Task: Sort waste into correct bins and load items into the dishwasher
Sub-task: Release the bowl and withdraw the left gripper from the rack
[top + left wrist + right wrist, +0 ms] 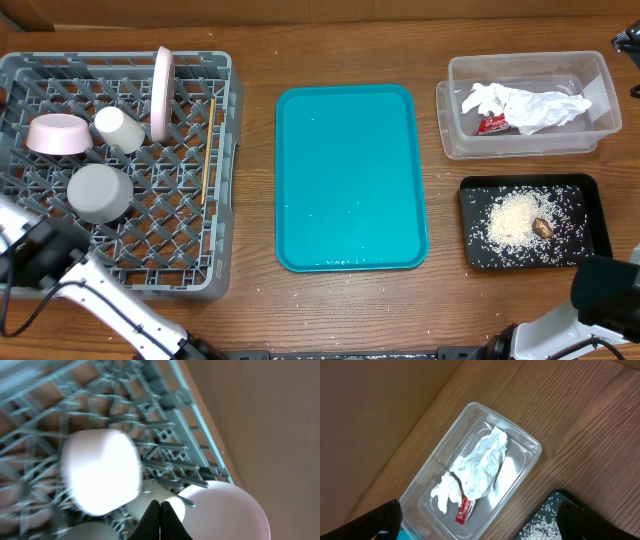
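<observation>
The grey dish rack (225, 170) holds a pink bowl (58, 134), a white cup (120, 128), an upturned pale bowl (100, 193), an upright whitish-pink plate (162, 92) and chopsticks (207, 148). The clear tub (520, 58) holds crumpled white paper (530, 106) and a red wrapper (490, 123). The black tray (466, 225) holds rice grains (512, 218) and a brown lump (543, 227). My left gripper (160, 510) is shut and empty, above the rack (165, 445) near the cup (100, 472) and pink bowl (225, 510). My right gripper (482, 527) is open and empty, high above the tub (420, 480).
A teal serving tray (350, 178) lies bare in the middle of the wooden table. The left arm (40, 250) reaches over the rack's front left corner. The right arm (605, 285) sits at the front right, beside the black tray.
</observation>
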